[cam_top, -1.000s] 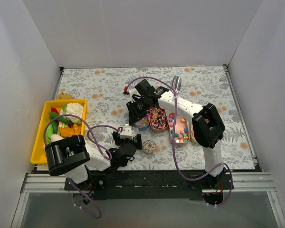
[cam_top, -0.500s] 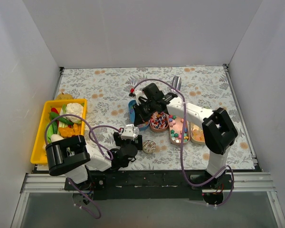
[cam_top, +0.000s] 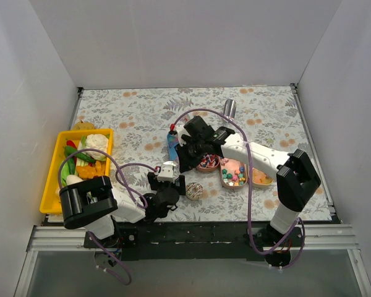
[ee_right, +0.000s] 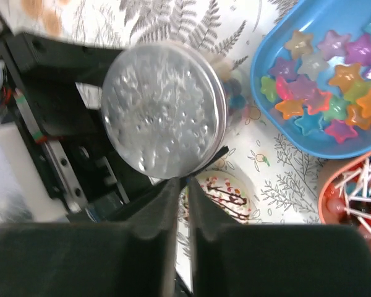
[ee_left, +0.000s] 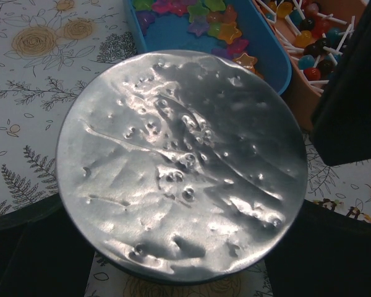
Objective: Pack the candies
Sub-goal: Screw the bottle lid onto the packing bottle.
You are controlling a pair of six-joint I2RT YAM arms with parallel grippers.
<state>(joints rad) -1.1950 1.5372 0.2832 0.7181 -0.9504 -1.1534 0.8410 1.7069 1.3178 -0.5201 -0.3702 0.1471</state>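
Bracing the jar: the left claw [ee_left: 173,238] stands wide with 1 finger against each side of the clear round jar [ee_right: 234,90], seemingly clamping it.
State of the right claw [ee_right: 184,185]: pinched almost closed, nothing seen between its 2 fingers.
Key relation: the jar's silver dimpled round lid [ee_right: 164,114] lies straight ahead of the right claw, near rim at the fingertips; being round, it has no long axis.
Nearer arm: the left, for the lid.
Candies: star-shaped gummies [ee_right: 324,86] sit in the blue oval tray [ee_right: 263,114], just beside the jar, off to one side of the right claw.
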